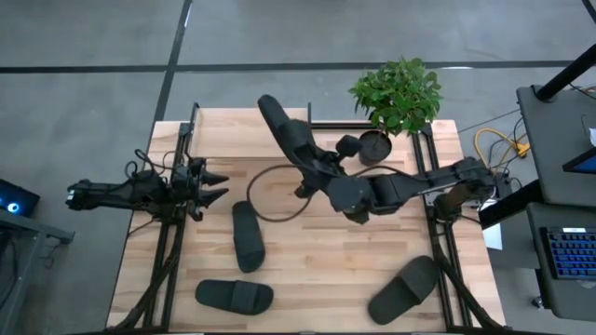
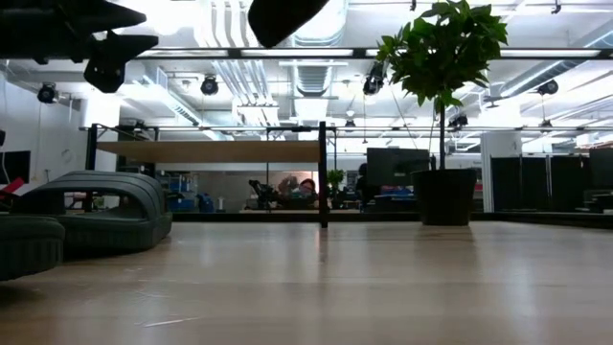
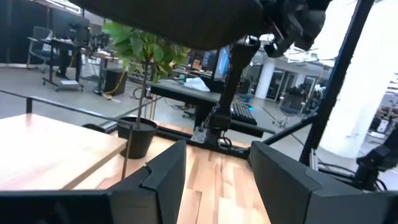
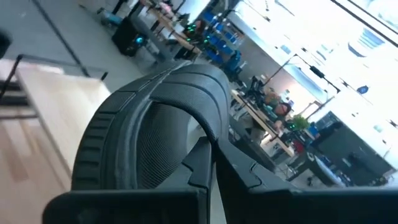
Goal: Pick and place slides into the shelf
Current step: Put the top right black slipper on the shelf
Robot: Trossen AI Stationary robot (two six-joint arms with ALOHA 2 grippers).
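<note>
One slide [image 1: 287, 135] pinched in right fingers [image 4: 214, 171].

The four slides are matte black: one [image 1: 247, 235] lying mid-desk, one [image 1: 234, 296] near the desk's front-left edge, one [image 1: 403, 289] by the front-right corner, and a ribbed one [image 4: 155, 124] showing fine grooves on its sole. The desk [image 1: 345, 251] is pale blond wood in narrow plank stripes, the shelf [image 2: 215, 150] light wood with black posts. The potted plant [image 1: 399, 93] has bright green leaves above a black pot [image 1: 374, 147].
</note>
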